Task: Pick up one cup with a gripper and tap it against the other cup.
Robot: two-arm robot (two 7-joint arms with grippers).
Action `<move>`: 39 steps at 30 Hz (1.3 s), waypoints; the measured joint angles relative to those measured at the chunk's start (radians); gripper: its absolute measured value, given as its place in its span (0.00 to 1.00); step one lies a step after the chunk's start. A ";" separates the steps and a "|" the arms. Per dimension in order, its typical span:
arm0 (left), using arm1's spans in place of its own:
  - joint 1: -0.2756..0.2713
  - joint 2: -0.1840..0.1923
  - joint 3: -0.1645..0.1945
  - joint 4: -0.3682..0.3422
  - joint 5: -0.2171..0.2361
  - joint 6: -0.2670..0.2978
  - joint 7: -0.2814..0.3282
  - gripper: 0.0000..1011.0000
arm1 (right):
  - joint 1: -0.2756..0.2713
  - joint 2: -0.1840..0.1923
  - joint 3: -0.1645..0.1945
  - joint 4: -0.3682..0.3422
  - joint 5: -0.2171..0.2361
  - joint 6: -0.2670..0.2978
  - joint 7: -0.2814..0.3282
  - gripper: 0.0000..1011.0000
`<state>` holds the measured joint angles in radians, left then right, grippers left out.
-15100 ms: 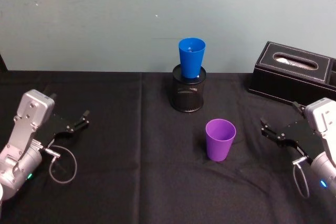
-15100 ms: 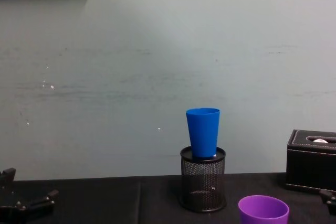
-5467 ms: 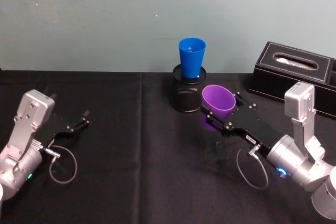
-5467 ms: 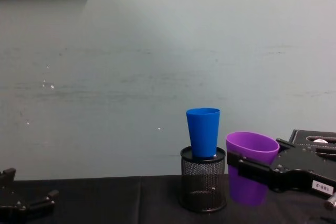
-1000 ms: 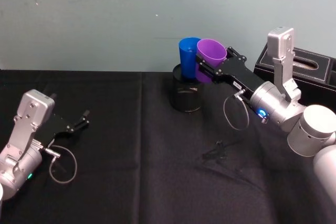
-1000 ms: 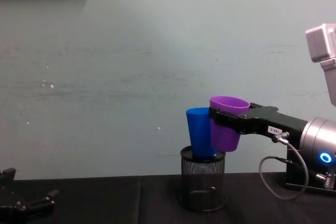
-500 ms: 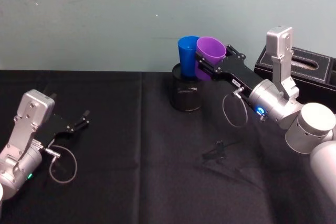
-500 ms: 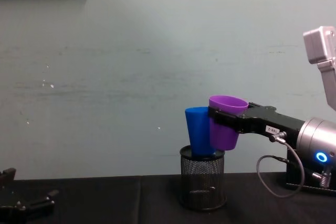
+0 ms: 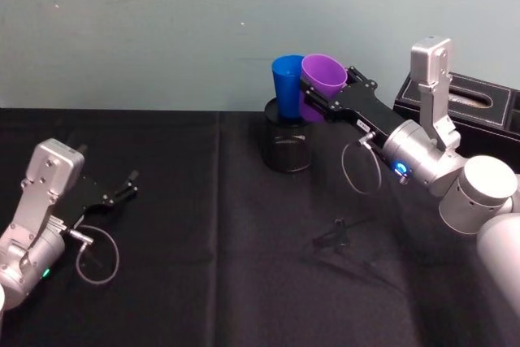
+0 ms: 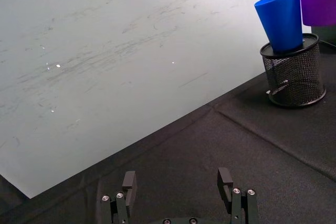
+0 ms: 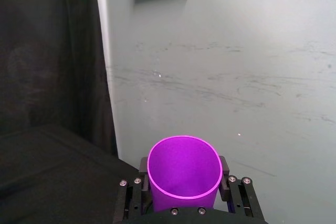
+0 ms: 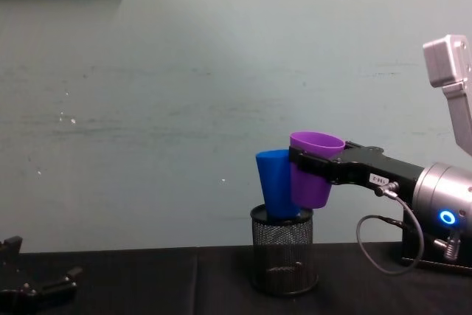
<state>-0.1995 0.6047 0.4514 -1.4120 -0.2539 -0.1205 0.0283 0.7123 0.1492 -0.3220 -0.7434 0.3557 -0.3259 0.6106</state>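
A black mesh holder [image 9: 288, 148] stands on a black-draped table [image 9: 244, 241] near a pale wall, and everything here is placed from it. The blue cup [image 12: 273, 182] sits with its base on top of the holder and leans to the left. The right gripper [image 9: 325, 93] reaches in from the holder's right, above its rim, with its fingers clamped on either side of the purple cup [image 12: 313, 171]. It holds that cup upright in the air, and the cup's side appears to press against the blue cup's side. The pick-up looks done and the tap seems to be happening now. At most, drawing back or setting the purple cup down is left. The left gripper [image 10: 177, 182] rests low over the table, well to the holder's left, with its fingers spread and empty. A small white label [image 12: 378, 179] on the right gripper carries dark print too small to read. A black tissue box [image 9: 459, 107] sits to the holder's right.
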 joint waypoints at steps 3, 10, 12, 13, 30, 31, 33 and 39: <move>0.000 0.000 0.000 0.000 0.000 0.000 0.000 1.00 | 0.001 -0.001 0.000 0.002 0.000 -0.001 0.002 0.72; 0.000 0.000 0.000 0.000 0.000 0.000 0.000 1.00 | 0.002 -0.003 0.001 0.003 -0.001 -0.001 0.004 0.72; 0.000 0.000 0.000 0.000 0.000 0.000 0.000 1.00 | 0.001 -0.002 0.002 0.000 -0.001 -0.001 0.004 0.72; 0.000 0.000 0.000 0.000 0.000 0.000 0.000 1.00 | 0.001 -0.002 0.002 -0.001 -0.002 -0.001 0.004 0.72; 0.000 0.000 0.000 0.000 0.000 0.000 0.000 1.00 | -0.054 0.032 -0.003 -0.101 -0.009 0.044 -0.014 0.72; 0.000 0.000 0.000 0.000 0.000 0.000 0.000 1.00 | -0.058 0.034 -0.003 -0.107 -0.009 0.047 -0.016 0.72; 0.000 0.000 0.000 0.000 0.000 0.000 0.000 1.00 | -0.070 0.041 -0.004 -0.124 -0.009 0.055 -0.020 0.72; 0.000 0.000 0.000 0.000 0.000 0.000 0.000 1.00 | -0.093 0.055 -0.004 -0.162 -0.009 0.068 -0.037 0.72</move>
<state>-0.1996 0.6047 0.4514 -1.4120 -0.2539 -0.1205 0.0283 0.6191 0.2039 -0.3255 -0.9050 0.3467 -0.2578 0.5737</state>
